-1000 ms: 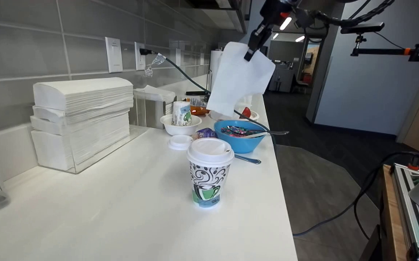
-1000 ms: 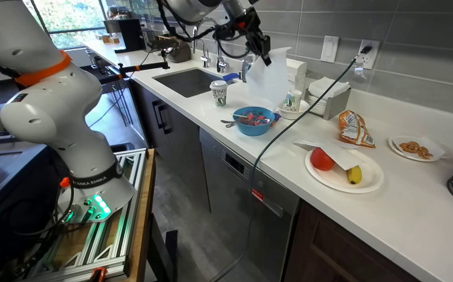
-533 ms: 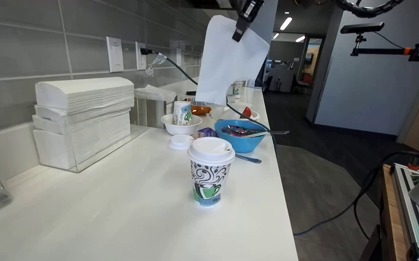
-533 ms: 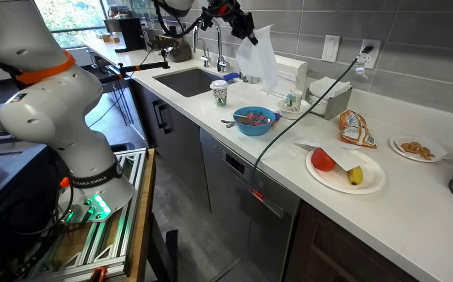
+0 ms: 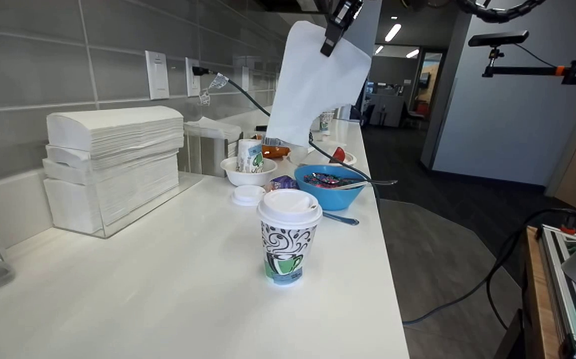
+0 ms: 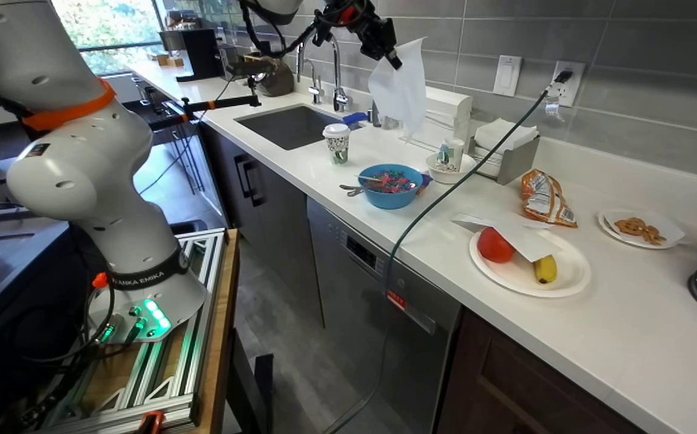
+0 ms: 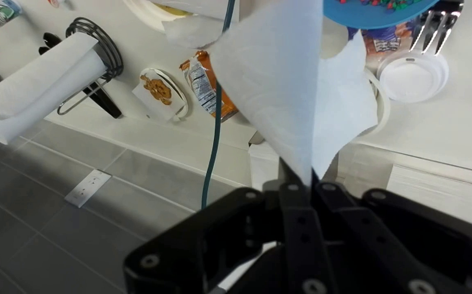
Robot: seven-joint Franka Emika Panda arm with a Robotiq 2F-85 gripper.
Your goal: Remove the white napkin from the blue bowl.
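Working limits: the counter (image 5: 168,294) has a straight front edge on one side and a tile wall (image 5: 34,129) along the rear. The blue bowl (image 6: 388,201) stands beside the front edge. In an exterior view I have open room in the foreground, between the towel stack (image 5: 133,167) and the lidded cup (image 5: 289,237). A cable (image 7: 217,118) slopes from the tile wall across the counter and over the front edge; in an exterior view it passes behind the white napkin (image 5: 313,85).

Jaws: together, clamped on the white napkin near its upper edge. My gripper (image 7: 311,183) hangs high above the counter. The white napkin is in the air, out of the blue bowl and apart from it.

Orientation: the white napkin's long axis is nearly upright, loose end pointing down at the counter. In an exterior view I see the white napkin (image 5: 313,85) lean, lower end to the tile wall's side, with a concave curve in one lower margin. In the wrist view it spreads from the jaws as two folded flaps.
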